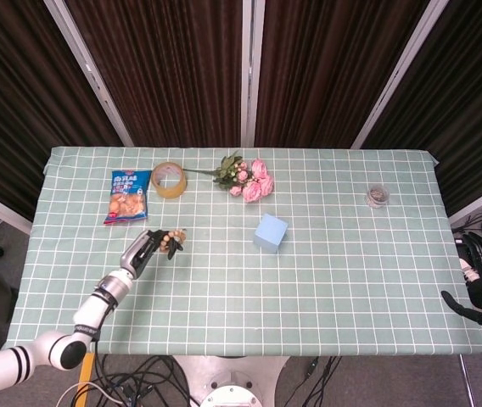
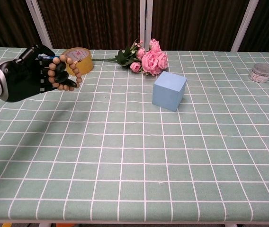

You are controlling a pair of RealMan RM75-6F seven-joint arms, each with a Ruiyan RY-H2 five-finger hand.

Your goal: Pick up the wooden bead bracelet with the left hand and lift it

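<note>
My left hand (image 2: 28, 75) is raised above the table's left side and grips the wooden bead bracelet (image 2: 67, 72), whose brown beads loop out past the dark fingers. In the head view the same left hand (image 1: 146, 249) shows the bracelet (image 1: 173, 242) at its tip, clear of the cloth. My right hand (image 1: 481, 275) hangs off the table's right edge with its fingers spread and nothing in them; the chest view does not show it.
A roll of yellow tape (image 2: 78, 60) lies just behind the left hand, with a snack bag (image 1: 127, 196) to its left. Pink flowers (image 2: 148, 58), a blue cube (image 2: 169, 91) and a small tin (image 2: 260, 73) stand on the green checked cloth (image 2: 134, 161).
</note>
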